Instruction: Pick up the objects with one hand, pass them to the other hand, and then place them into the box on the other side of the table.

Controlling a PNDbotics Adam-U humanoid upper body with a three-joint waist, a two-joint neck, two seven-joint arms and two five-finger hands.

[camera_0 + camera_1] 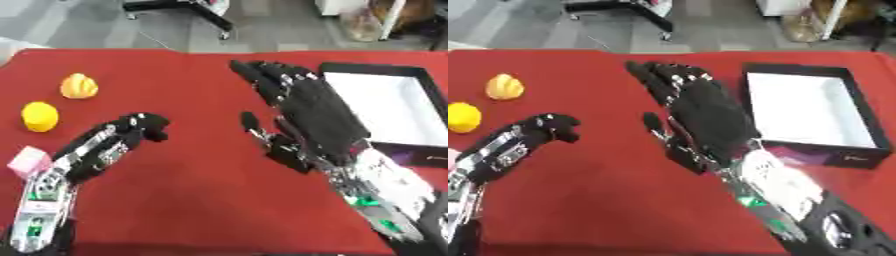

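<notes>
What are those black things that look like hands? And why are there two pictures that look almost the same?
They are a robot's two hands, steered by a person. Both pictures come from a camera in the robot's head, one from each eye, looking down at a red table. The left hand has its fingers curled and holds nothing. The right hand is spread open, also holding nothing. On the left lie an orange thing, a yellow thing and a pink block. On the right stands a black box, white inside, with nothing in it that I can see.
</notes>
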